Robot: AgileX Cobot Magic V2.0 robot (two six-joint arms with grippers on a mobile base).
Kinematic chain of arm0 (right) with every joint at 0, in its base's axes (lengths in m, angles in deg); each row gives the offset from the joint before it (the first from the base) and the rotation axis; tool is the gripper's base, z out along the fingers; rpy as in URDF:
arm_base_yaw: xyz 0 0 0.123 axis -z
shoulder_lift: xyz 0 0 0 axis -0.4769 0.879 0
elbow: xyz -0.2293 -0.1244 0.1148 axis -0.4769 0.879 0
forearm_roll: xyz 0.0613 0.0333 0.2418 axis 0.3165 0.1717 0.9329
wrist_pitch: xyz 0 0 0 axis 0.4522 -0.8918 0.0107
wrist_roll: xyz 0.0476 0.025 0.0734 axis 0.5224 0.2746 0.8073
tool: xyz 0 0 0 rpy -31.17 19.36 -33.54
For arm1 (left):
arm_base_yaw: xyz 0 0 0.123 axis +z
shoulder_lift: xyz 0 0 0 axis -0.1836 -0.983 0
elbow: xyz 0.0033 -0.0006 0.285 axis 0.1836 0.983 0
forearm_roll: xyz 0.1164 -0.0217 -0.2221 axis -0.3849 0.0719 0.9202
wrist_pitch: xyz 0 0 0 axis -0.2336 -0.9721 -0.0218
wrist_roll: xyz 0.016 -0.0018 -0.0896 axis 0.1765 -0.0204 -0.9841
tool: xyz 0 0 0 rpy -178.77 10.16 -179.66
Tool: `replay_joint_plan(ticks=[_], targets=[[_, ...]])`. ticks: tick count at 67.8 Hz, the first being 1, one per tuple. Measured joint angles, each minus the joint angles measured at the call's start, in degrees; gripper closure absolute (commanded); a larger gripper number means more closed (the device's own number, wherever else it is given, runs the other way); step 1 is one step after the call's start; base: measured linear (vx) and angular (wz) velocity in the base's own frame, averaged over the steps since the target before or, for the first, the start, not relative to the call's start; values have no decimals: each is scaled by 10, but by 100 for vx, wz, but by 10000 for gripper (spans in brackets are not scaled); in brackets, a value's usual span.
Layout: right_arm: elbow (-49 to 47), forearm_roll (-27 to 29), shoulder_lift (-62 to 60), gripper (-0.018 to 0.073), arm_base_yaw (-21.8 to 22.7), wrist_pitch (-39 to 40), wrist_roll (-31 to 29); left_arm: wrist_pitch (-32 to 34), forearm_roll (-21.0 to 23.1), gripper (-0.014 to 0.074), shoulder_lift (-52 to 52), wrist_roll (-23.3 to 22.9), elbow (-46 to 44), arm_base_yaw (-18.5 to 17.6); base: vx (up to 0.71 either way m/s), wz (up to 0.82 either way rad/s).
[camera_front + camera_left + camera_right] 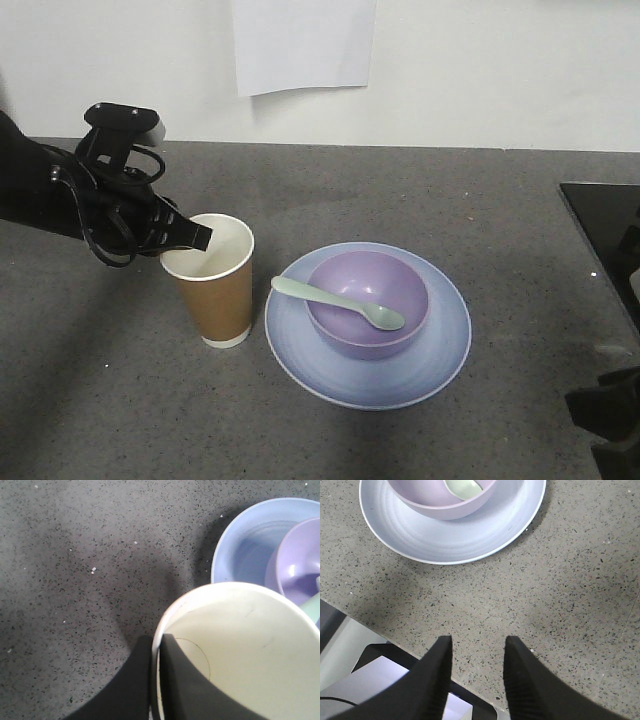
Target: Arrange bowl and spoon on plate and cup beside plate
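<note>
The plate (300, 350) sits on the grey surface (450, 210). The bowl (400, 285) stands in the middle of the plate. The spoon (338, 302) lies across the bowl's rim with its head inside. The cup (215, 300) stands upright just left of the plate. The left end effector (196, 238) pinches the cup's rim, one finger inside. The right end effector (477, 675) is spread, near the plate, holding nothing

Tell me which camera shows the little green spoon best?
The exterior front-facing view: the whole spoon shows, lying across the bowl with its handle over the rim. The left wrist view catches only a sliver at its right edge; the right wrist view shows just the head inside the bowl.
</note>
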Motion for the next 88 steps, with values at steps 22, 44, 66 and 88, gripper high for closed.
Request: replay_joint_plan(ticks=[22, 44, 66, 88], targets=[[0, 0, 0, 311, 0, 0, 0, -12, -3, 185, 1, 0, 3, 0, 0, 0], [0, 0, 0, 311, 0, 0, 0, -32, -35, 165, 94, -1, 3, 0, 0, 0], [0, 0, 0, 311, 0, 0, 0, -102, -142, 216, 239, -76, 56, 0, 0, 0], [0, 0, 0, 311, 0, 0, 0, -94, -177, 258, 385, -116, 208, 0, 0, 0]])
